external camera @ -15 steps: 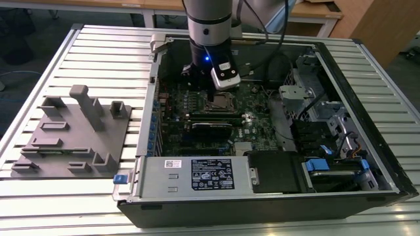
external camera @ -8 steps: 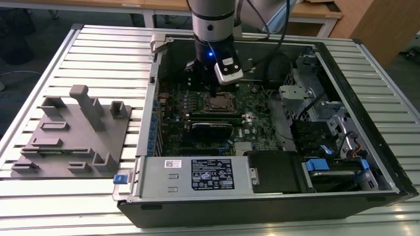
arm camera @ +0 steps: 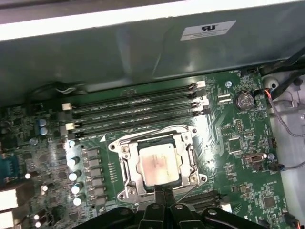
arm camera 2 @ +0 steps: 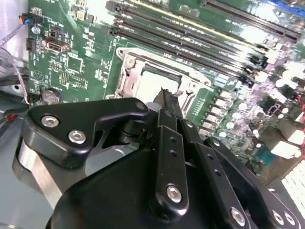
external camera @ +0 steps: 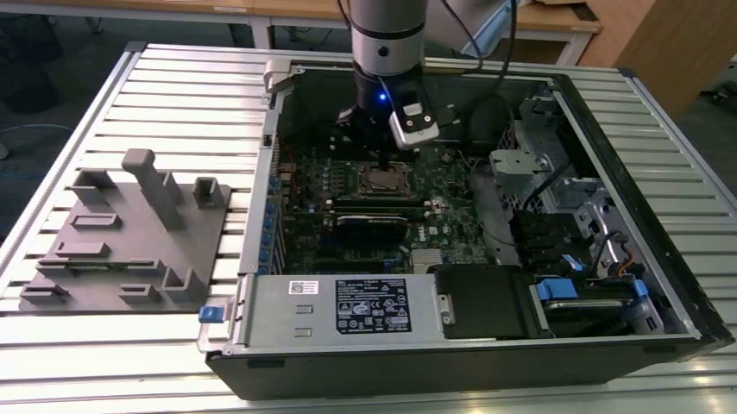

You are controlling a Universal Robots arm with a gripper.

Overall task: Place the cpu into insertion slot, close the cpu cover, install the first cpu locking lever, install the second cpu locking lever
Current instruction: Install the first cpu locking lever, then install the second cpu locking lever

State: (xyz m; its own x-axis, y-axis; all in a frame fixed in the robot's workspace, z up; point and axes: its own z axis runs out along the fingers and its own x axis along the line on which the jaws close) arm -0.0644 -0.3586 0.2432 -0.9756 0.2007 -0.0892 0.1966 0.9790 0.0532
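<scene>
The cpu [arm camera: 158, 163] is a flat square chip with a dull, pale silver top, seated in the insertion slot [arm camera: 125, 168] on the green board, low and centre in the first wrist view. The silver cpu cover [arm camera: 190, 155] lies closed, framing it. The gripper [arm camera: 164, 191] stands over the socket, its black fingers [arm camera 2: 167, 102] pressed together.

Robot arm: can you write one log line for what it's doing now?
pincer: over socket | cpu: seated in insertion slot | cpu cover: closed
</scene>
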